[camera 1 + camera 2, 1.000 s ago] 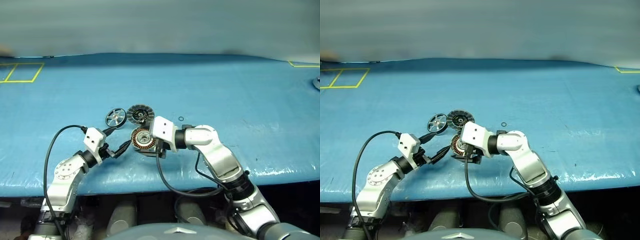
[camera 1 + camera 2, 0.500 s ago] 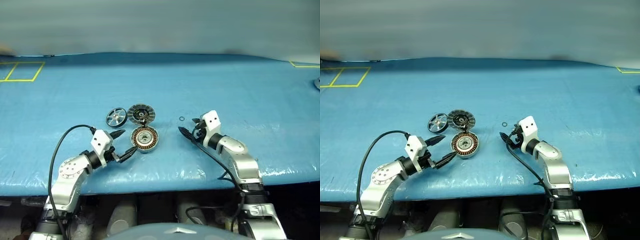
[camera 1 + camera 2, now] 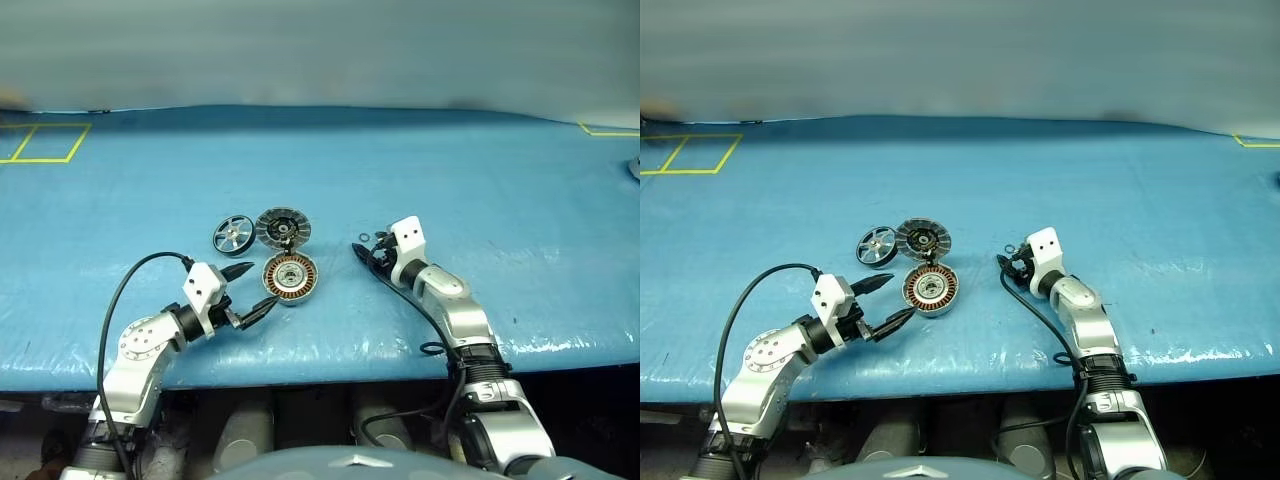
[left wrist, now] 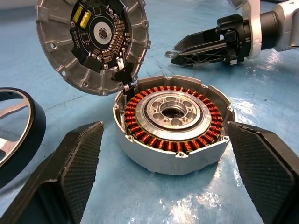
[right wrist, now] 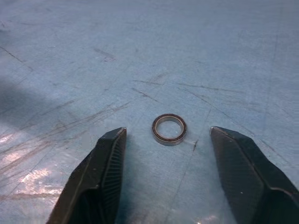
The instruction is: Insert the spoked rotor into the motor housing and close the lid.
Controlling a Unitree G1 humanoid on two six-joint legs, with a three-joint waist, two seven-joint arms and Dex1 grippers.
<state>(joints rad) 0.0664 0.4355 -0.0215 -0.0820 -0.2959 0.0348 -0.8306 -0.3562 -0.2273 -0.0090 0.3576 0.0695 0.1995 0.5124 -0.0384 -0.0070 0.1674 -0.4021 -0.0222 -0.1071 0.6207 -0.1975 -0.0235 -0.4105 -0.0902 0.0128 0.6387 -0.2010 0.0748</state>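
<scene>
Now the right gripper (image 5: 166, 140), having swung away from the motor housing (image 3: 290, 277) near the bench's front edge, straddles a small ring (image 5: 169, 129) ungripped, while the open, empty left gripper (image 3: 252, 289) flanks the housing, rotor not yet inserted.

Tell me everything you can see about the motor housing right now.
The motor housing is a round, shallow cup of silvery metal holding a ring of copper-orange windings around a pale metal centre with an open bore. It sits flat and open-side up on the blue table, between the open left gripper's fingers, which do not touch it. The lid leans at its rim.
</scene>
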